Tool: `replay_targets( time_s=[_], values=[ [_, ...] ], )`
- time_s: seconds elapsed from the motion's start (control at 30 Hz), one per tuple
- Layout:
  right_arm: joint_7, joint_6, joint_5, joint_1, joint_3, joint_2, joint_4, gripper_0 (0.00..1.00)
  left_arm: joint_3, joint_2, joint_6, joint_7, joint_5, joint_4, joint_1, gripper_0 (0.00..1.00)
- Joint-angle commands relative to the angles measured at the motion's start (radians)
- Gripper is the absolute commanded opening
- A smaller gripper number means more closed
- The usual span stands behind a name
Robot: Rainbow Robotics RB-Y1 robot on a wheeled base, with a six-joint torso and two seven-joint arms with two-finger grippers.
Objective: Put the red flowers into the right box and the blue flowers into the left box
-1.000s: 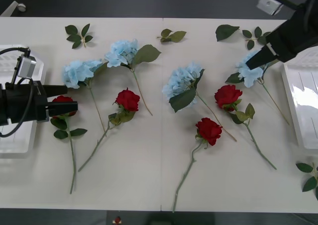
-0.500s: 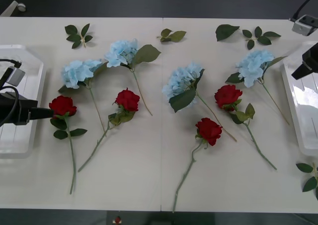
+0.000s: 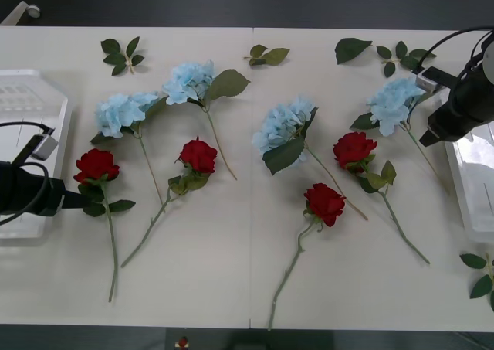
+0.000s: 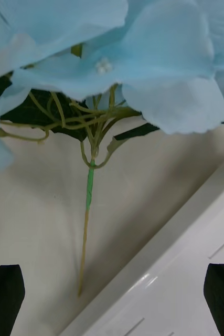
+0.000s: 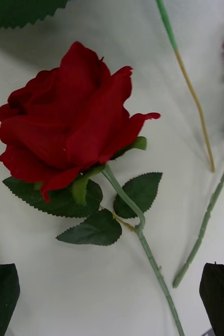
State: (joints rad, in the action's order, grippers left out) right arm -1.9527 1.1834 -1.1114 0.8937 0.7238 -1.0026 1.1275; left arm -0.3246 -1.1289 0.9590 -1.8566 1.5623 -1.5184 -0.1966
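The left gripper, open and empty, is being held at the table's left edge beside a red rose, and the right gripper, also open and empty, by a blue flower near the right edge. A thin stem is likely being missed or pinched with a leaf, so the flower could slip. Nothing is lying in the left box or the right box; every flower is lying on the table.

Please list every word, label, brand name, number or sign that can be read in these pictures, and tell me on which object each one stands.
There is no readable text.
The left box and the right box: plain white plastic, no label.
The red flowers, the blue flowers and the table: no print.
The left gripper and the right gripper, both open: no marking can be read.
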Motion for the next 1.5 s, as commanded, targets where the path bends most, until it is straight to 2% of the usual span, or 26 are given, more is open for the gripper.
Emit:
replay_targets(
  time_s=[0.03, 0.5, 0.57, 0.63, 0.7, 0.73, 0.8, 0.83, 0.87, 0.97, 1.0, 1.1, 1.17, 1.2, 1.27, 1.3, 1.33, 1.37, 1.5],
  values=[
    [-0.017, -0.039, 0.012, 0.001, -0.015, 0.026, -0.043, 1.0, -0.002, 0.057, -0.019, 0.128, -0.143, -0.051, -0.014, 1.0],
    [-0.051, -0.149, 0.042, -0.004, -0.015, 0.148, -0.21, 1.0, -0.002, 0.245, -0.019, 0.269, -0.522, -0.057, -0.037, 0.98],
    [-0.057, -0.166, 0.045, -0.004, -0.015, 0.164, -0.226, 1.0, -0.002, 0.265, -0.019, 0.278, -0.561, -0.054, -0.04, 0.88],
    [-0.06, -0.176, 0.051, -0.004, -0.015, 0.173, -0.238, 1.0, -0.002, 0.278, -0.019, 0.286, -0.584, -0.054, -0.041, 0.74],
    [-0.061, -0.188, 0.05, -0.004, -0.015, 0.184, -0.252, 1.0, -0.002, 0.293, -0.019, 0.294, -0.611, -0.054, -0.041, 0.48],
    [-0.061, -0.189, 0.051, -0.004, -0.015, 0.188, -0.255, 1.0, -0.002, 0.296, -0.019, 0.295, -0.616, -0.054, -0.041, 0.4],
    [-0.065, -0.2, 0.054, -0.006, -0.015, 0.197, -0.262, 1.0, -0.002, 0.307, -0.019, 0.303, -0.634, -0.054, -0.043, 0.16],
    [-0.065, -0.2, 0.056, -0.004, -0.015, 0.2, -0.265, 1.0, -0.002, 0.31, -0.017, 0.304, -0.636, -0.054, -0.043, 0.1],
    [-0.065, -0.202, 0.059, -0.004, -0.015, 0.205, -0.27, 1.0, -0.002, 0.31, -0.017, 0.307, -0.636, -0.054, -0.043, 0.0],
    [-0.068, -0.206, 0.068, -0.004, -0.015, 0.214, -0.284, 0.98, -0.002, 0.311, -0.014, 0.313, -0.634, -0.054, -0.043, 0.0],
    [-0.068, -0.211, 0.071, -0.006, -0.015, 0.217, -0.287, 0.9, -0.002, 0.311, -0.013, 0.315, -0.627, -0.054, -0.043, 0.0],
    [-0.069, -0.22, 0.079, -0.006, -0.015, 0.228, -0.302, 0.72, -0.001, 0.305, -0.01, 0.315, -0.599, -0.062, -0.044, 0.0],
    [-0.071, -0.226, 0.087, -0.004, -0.015, 0.236, -0.313, 0.46, 0.001, 0.284, -0.003, 0.317, -0.548, -0.078, -0.043, 0.0],
    [-0.071, -0.229, 0.088, -0.006, -0.015, 0.237, -0.316, 0.4, 0.004, 0.276, 0.003, 0.317, -0.533, -0.085, -0.043, 0.0],
    [-0.071, -0.232, 0.091, -0.004, -0.015, 0.242, -0.321, 0.17, 0.029, 0.242, 0.052, 0.315, -0.476, -0.123, -0.043, 0.0],
    [-0.071, -0.234, 0.09, -0.004, -0.015, 0.242, -0.321, 0.12, 0.041, 0.235, 0.067, 0.315, -0.461, -0.132, -0.043, 0.0],
    [-0.071, -0.235, 0.09, -0.004, -0.015, 0.242, -0.322, 0.03, 0.062, 0.219, 0.102, 0.312, -0.429, -0.151, -0.043, 0.0],
    [-0.071, -0.235, 0.091, -0.004, -0.015, 0.242, -0.321, 0.0, 0.085, 0.202, 0.136, 0.31, -0.393, -0.17, -0.043, 0.0],
    [-0.072, -0.237, 0.09, -0.004, -0.015, 0.242, -0.321, 0.0, 0.185, 0.155, 0.242, 0.3, -0.286, -0.229, -0.02, 0.0]
  ],
)
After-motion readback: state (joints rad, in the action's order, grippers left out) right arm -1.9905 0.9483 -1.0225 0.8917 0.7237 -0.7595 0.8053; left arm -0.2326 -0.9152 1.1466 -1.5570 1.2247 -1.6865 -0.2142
